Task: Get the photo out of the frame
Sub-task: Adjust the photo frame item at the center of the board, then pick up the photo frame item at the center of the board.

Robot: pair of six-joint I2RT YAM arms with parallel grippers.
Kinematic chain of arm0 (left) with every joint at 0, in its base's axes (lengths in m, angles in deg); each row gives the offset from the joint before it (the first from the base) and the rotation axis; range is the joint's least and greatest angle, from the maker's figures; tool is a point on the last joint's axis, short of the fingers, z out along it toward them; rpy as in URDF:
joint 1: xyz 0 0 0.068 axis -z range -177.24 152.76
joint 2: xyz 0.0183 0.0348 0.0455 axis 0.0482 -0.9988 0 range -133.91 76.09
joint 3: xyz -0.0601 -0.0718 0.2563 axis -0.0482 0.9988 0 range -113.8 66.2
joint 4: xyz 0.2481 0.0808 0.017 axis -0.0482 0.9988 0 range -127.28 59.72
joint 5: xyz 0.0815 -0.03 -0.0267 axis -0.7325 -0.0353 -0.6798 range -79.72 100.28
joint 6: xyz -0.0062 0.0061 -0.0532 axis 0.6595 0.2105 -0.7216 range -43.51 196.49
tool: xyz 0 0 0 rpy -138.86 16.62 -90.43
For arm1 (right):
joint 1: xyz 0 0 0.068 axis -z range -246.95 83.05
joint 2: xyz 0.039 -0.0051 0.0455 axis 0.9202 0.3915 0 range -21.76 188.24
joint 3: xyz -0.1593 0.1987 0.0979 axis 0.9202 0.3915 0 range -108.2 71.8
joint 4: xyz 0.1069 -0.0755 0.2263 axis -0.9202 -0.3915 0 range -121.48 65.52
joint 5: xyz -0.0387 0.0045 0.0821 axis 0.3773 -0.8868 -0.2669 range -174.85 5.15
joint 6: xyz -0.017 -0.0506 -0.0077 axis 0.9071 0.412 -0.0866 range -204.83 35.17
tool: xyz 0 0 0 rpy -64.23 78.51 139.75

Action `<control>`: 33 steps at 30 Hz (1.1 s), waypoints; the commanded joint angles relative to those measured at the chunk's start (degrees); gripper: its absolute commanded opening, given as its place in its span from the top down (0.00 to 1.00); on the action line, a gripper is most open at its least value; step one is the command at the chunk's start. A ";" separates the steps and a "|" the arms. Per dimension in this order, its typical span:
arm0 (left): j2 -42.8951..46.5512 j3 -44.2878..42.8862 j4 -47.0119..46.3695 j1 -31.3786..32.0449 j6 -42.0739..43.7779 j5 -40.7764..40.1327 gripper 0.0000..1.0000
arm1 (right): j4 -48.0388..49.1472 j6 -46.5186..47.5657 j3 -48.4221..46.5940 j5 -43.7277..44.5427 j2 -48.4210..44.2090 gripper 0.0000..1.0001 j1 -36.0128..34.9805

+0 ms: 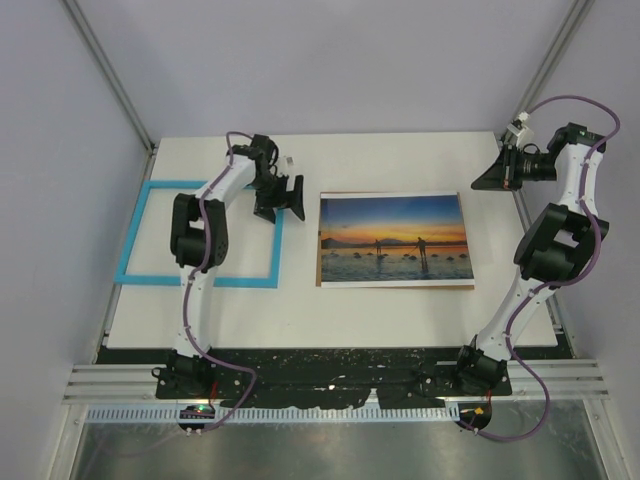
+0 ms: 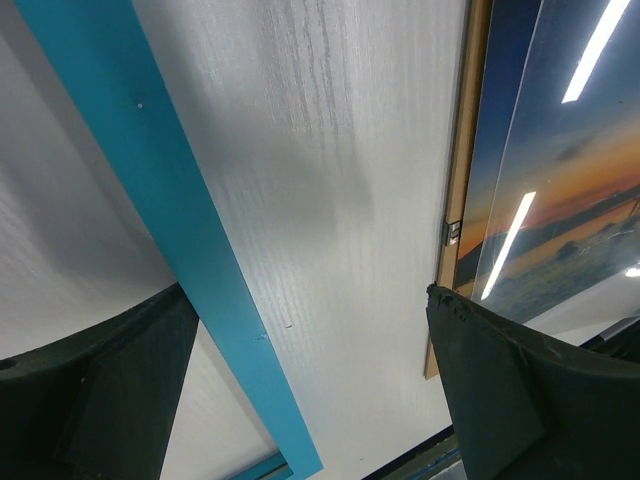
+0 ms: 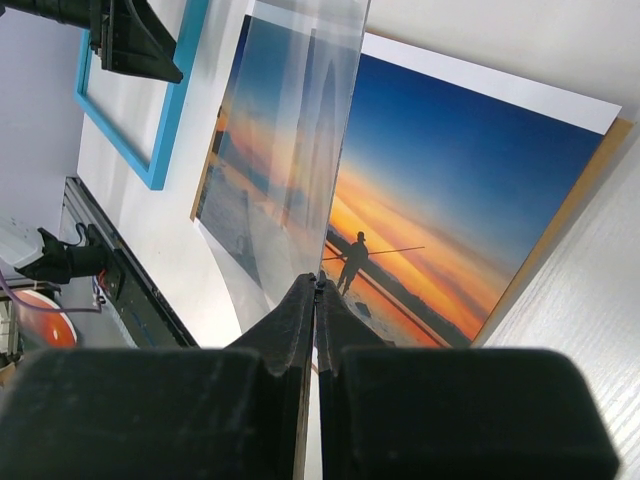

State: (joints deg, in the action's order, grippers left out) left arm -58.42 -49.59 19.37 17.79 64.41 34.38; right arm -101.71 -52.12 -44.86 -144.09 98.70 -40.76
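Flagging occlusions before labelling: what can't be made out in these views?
Top view: the clear transparent sheet pinched in the right claw is nearly invisible; its outline cannot be traced.
Top view: the left arm hides stretches of the thin light-blue rectangular frame.
Left wrist: image edges crop that frame; the metal tab on the brown backing board is too small to identify.
Right wrist: the sheet's glare washes out the left part of the sunset photo print.

Light-blue frame [image 1: 150, 278], orange-and-blue sunset photo [image 1: 395, 238] with white border, brown backing board [image 2: 462, 150], clear pane [image 3: 300, 130], white table [image 1: 400, 160].
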 commanded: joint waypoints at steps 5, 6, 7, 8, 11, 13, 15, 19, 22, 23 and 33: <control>3.03 -1.90 -1.18 -0.87 -1.02 2.44 0.00 | -9.96 3.75 0.64 -1.66 -4.36 0.92 -0.09; 3.82 -2.16 -1.27 -1.49 -0.93 2.97 0.00 | -9.87 4.46 0.91 -1.75 -4.45 0.92 -0.09; 5.04 -2.68 -1.62 -1.93 -0.67 3.32 0.00 | -9.78 6.12 1.52 -2.10 -4.54 0.92 -0.09; 6.01 -3.04 -2.14 -2.28 -0.41 3.85 0.00 | -9.78 6.83 1.87 -2.37 -4.62 0.92 -0.09; 8.30 -3.92 -3.81 -2.72 0.47 6.65 0.00 | -9.87 10.61 3.37 -2.98 -5.06 0.92 -0.09; 9.01 -4.79 -5.22 -2.72 0.56 9.46 0.00 | -9.78 11.93 3.72 -3.33 -5.33 0.92 -0.01; 9.01 -5.58 -7.06 -2.63 -0.05 12.01 0.00 | -9.78 12.64 3.81 -3.86 -5.77 0.92 -0.09; 5.86 -8.31 -11.63 -2.46 -3.38 15.88 0.00 | -9.78 13.34 3.28 -4.48 -6.73 0.92 -0.09; 0.95 -11.64 -13.48 -1.93 -6.81 18.00 0.00 | -9.69 14.83 3.46 -5.09 -8.05 0.92 -0.09; -0.12 -12.70 -14.01 -1.58 -7.78 18.18 0.00 | -9.69 15.27 3.55 -5.27 -8.40 0.92 -0.09; -5.40 -12.97 -23.06 1.23 -13.84 15.18 0.00 | -9.69 16.95 4.34 -7.11 -11.04 0.92 -0.09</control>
State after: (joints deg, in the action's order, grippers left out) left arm -63.80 -62.16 2.97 18.25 54.34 48.74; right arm -102.02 -37.21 -40.36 -148.35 91.29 -40.76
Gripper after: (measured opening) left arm 0.994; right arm 0.079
